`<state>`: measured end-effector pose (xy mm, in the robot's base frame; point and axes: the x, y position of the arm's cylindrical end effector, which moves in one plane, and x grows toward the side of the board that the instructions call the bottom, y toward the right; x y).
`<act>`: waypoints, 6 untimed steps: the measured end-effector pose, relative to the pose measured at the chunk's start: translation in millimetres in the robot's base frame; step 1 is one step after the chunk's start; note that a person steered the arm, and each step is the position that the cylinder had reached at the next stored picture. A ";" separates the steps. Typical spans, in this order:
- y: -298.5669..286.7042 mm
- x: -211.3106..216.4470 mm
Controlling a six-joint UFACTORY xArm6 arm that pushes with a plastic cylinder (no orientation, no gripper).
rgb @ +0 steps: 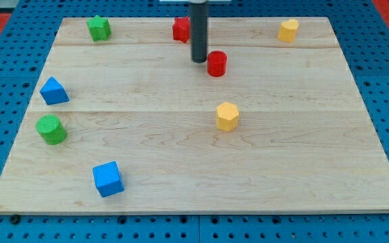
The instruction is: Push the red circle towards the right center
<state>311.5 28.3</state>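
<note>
The red circle (217, 64) is a short red cylinder standing on the wooden board (302, 162), above the middle of the view. My tip (199, 61) stands just to the view's left of it, close to its side; I cannot tell whether they touch. The dark rod rises from the tip to the view's top edge. A second red block (180, 30), its shape unclear, sits behind the rod at the view's top, partly hidden by it.
A yellow hexagon block (227, 116) lies below the red circle. A yellow block (288, 30) sits at the top right. A green star (98, 28), blue triangle (53, 91), green cylinder (50, 129) and blue cube (107, 179) lie on the left side.
</note>
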 end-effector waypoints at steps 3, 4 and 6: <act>129.3 64.4; 85.5 60.4; 84.5 90.5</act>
